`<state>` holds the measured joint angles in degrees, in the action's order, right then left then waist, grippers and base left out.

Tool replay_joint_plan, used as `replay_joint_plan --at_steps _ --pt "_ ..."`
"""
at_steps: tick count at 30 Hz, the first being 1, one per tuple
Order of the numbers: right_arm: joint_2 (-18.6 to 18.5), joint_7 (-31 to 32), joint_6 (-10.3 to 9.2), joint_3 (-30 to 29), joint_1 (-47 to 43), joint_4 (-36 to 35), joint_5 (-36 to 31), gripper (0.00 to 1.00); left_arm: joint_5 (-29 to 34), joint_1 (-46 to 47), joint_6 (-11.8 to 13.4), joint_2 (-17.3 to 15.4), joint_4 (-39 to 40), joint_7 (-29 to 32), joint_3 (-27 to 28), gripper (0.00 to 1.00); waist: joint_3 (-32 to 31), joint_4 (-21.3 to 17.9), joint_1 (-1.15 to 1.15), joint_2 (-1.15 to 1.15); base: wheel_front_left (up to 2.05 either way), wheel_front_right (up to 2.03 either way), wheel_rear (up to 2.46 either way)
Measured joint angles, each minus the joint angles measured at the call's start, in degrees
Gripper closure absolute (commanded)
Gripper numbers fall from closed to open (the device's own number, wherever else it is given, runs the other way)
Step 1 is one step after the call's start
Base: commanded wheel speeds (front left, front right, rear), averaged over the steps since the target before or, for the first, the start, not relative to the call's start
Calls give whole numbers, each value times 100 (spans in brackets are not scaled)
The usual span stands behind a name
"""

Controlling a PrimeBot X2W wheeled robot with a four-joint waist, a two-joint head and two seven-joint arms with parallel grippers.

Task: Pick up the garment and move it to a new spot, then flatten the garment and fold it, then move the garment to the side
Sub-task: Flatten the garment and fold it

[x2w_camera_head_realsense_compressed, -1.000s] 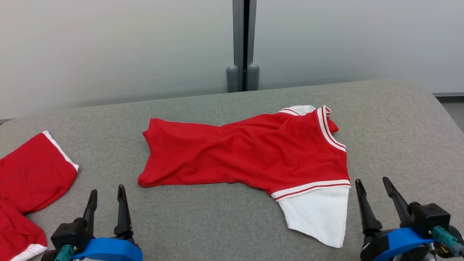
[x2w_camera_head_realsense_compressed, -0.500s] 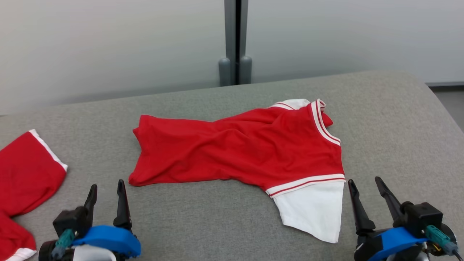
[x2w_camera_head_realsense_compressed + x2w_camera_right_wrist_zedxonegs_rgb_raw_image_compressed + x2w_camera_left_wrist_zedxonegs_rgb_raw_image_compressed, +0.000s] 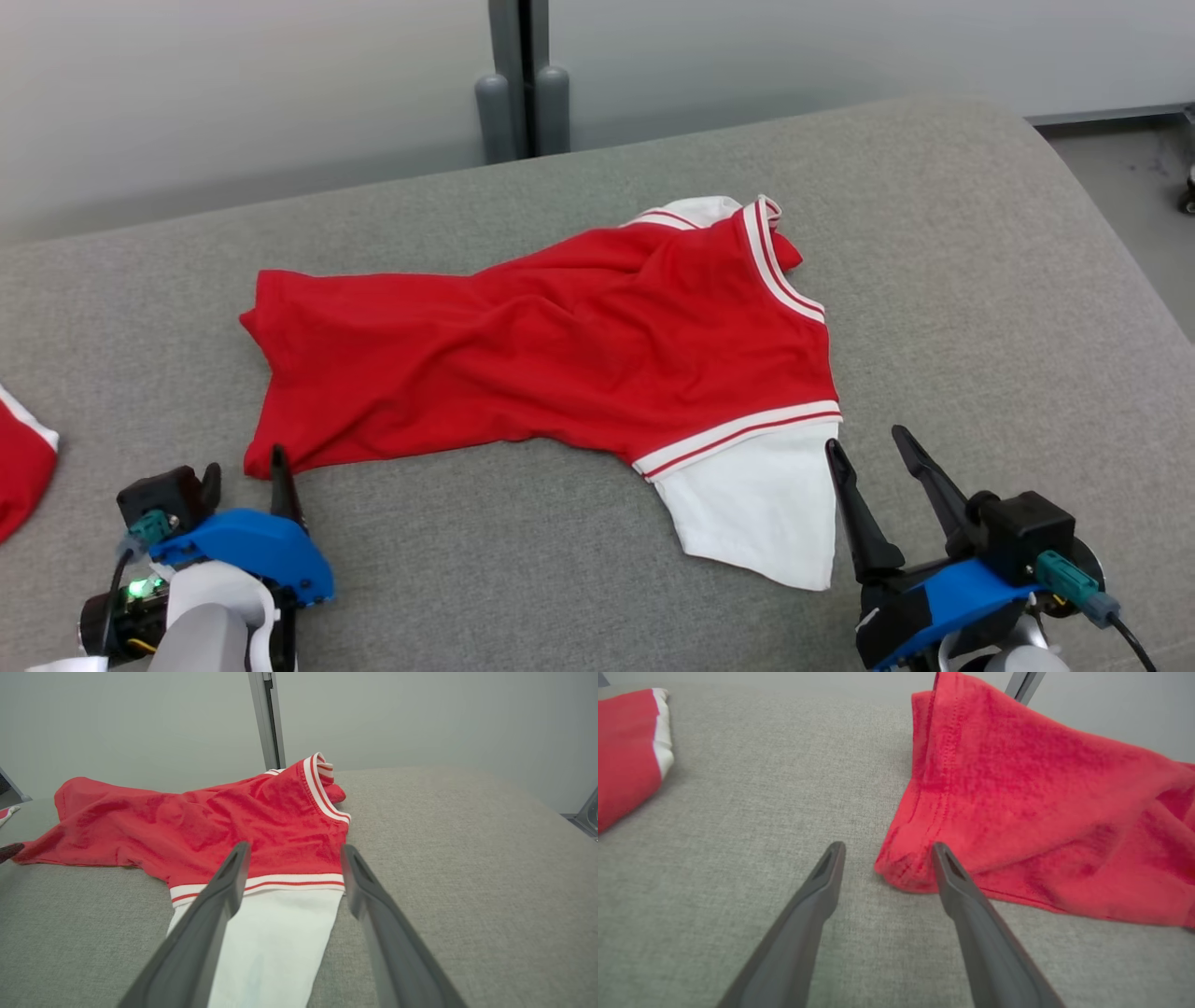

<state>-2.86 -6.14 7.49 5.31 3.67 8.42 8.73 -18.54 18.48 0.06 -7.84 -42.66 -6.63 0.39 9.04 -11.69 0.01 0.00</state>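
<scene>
Rumpled garment (image 3: 560, 355) mid-surface, pickup pending.
Left gripper (image 3: 245, 467) flanks near-left hem corner (image 3: 901, 872), right gripper (image 3: 866, 441) beside white sleeve (image 3: 761, 509); fingers apart, empty, likely spaced for a two-point lift.

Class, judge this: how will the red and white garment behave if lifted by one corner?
Probably floppy: the garment lies in soft wrinkles, so it should sag from a pinched corner. Likely light, as the cloth looks thin. Pushed, it may bunch up rather than slide on the textured grey surface.
</scene>
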Motion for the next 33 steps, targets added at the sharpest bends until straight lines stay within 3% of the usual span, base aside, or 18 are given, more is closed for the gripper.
replay_joint_plan --at_steps 6,7,8,9,21,33 --pt "0 -49 -1 100 83 113 45 0 -13 275 65 -46 -483 69 -13 0 171 -106 0 0 0 0 0" --pt "-1 -49 -1 114 86 132 45 0 -13 326 82 -47 -550 103 -21 10 192 -110 0 0 0 0 0" --pt "-1 -45 -1 138 88 147 45 0 -12 375 99 -51 -612 131 -41 59 213 -115 0 0 0 0 0" --pt "0 -27 0 177 90 156 45 0 -13 424 99 -46 -666 167 -58 100 234 -115 0 0 0 0 0" --pt "1 1056 0 122 -564 -30 -48 0 -243 409 -143 177 -894 -267 -93 100 274 85 -1 0 0 0 0" --pt "2 1377 0 153 -562 412 87 0 -301 414 -305 183 -907 -459 -218 100 356 234 -1 0 0 0 0"
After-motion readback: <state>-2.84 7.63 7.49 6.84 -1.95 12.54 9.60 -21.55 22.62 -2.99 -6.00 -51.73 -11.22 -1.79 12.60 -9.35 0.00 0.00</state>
